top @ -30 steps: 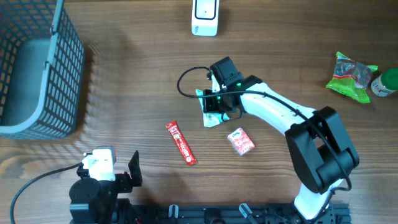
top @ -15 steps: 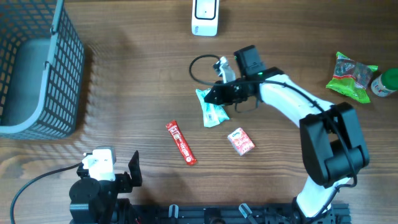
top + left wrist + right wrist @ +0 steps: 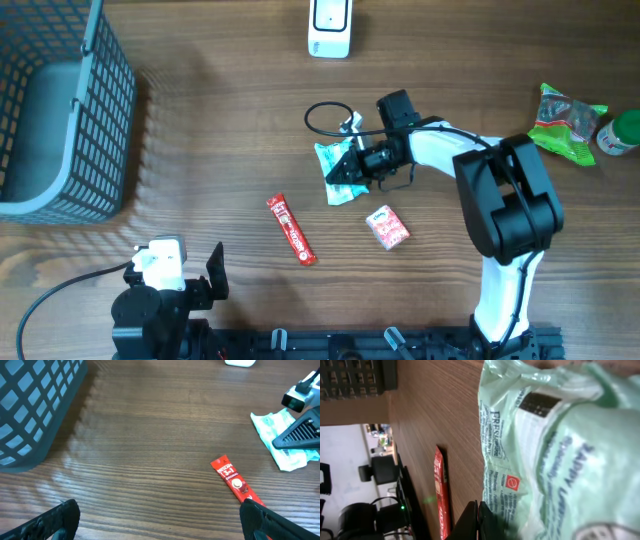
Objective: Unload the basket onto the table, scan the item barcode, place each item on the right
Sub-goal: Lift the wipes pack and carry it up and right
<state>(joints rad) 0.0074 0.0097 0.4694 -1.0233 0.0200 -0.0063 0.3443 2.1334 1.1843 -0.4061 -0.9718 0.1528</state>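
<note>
While the wooden tabletop (image 3: 200, 140) carries everything, the largest thing on it is the blue-grey wire basket (image 3: 105, 110) at the far left. My right arm (image 3: 505, 200), white and black, bends up from the near edge and reaches leftward to the middle of the tabletop. My left arm (image 3: 150, 300) sits folded at the near left edge. Its jaws are spread as wide as they go and hold nothing. In that wrist view its two fingers (image 3: 50, 520) show at the lower corners with bare wood between them. A green snack bag (image 3: 565, 120) lies at the far right with a green-capped bottle (image 3: 622, 132) just beside it. A white scanner (image 3: 330, 25) stands at the far edge, well apart from the item. That item, the pale green packet (image 3: 340, 190) (image 3: 267, 425) (image 3: 545, 460), lies crumpled near the centre. My right jaws are closed tight, with their tips on its upper side. In my right wrist view the tips meet in a thin seam at its printed edge, and I cannot tell whether any film is pinched between them. A red stick sachet (image 3: 290, 230) (image 3: 235, 482) (image 3: 441, 495) lies near the packet on its near-left side, not touching it. A small red packet (image 3: 387, 227) lies just nearer than the item. A black cable loop (image 3: 320, 115) curls beside my right wrist.
</note>
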